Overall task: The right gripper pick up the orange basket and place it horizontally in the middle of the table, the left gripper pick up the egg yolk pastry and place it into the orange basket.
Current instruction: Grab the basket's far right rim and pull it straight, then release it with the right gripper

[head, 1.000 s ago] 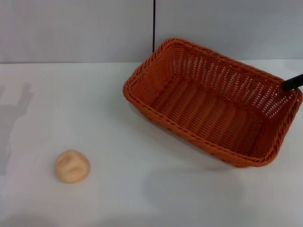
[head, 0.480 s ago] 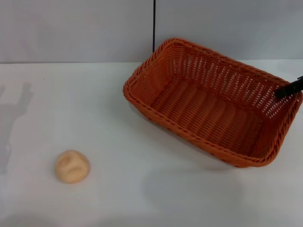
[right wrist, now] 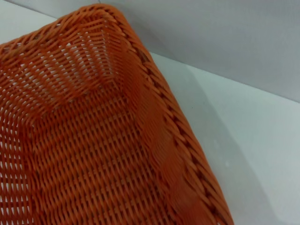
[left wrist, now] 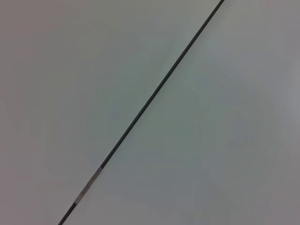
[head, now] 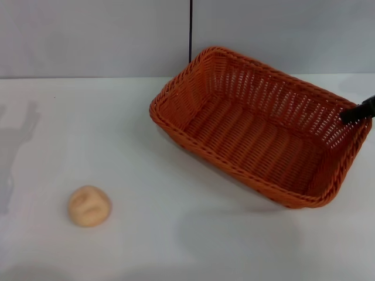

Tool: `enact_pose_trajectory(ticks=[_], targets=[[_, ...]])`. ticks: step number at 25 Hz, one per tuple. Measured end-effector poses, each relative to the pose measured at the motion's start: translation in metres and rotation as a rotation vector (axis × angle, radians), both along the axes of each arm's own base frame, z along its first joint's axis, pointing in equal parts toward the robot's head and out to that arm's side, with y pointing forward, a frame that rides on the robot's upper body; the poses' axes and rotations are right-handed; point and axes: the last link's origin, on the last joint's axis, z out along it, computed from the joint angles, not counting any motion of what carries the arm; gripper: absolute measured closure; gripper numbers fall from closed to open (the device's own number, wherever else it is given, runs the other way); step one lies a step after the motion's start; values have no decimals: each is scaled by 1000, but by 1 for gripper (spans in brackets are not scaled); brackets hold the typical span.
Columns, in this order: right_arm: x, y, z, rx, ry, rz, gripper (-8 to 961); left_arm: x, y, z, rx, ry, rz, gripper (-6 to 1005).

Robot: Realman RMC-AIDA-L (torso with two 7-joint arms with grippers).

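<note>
Repositioning in progress | right gripper (head: 358,110) sitting at orange basket (head: 258,126) rim, grip undeterminable | egg yolk pastry (head: 89,205) lying far off on surface (head: 176,234), awaiting pickup | left gripper unseen

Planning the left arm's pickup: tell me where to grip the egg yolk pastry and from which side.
Probably straight from above, fingers closing across the egg yolk pastry's widest middle. It is a small round ball alone on the table, nothing crowding it, so any finger direction should work; grip gently.

The egg yolk pastry (head: 89,205) lies well left of the orange basket (head: 258,126).
</note>
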Motion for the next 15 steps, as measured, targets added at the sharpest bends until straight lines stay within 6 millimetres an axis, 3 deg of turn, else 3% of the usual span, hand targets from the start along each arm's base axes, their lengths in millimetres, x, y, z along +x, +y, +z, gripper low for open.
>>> enact_pose_trajectory(ticks=[6, 15], targets=[[1, -1, 0, 3, 2, 0, 756, 0, 0, 0, 0, 0, -1, 170], [-10, -6, 2, 7, 87, 117, 758, 0, 1, 1, 0, 0, -1, 173]])
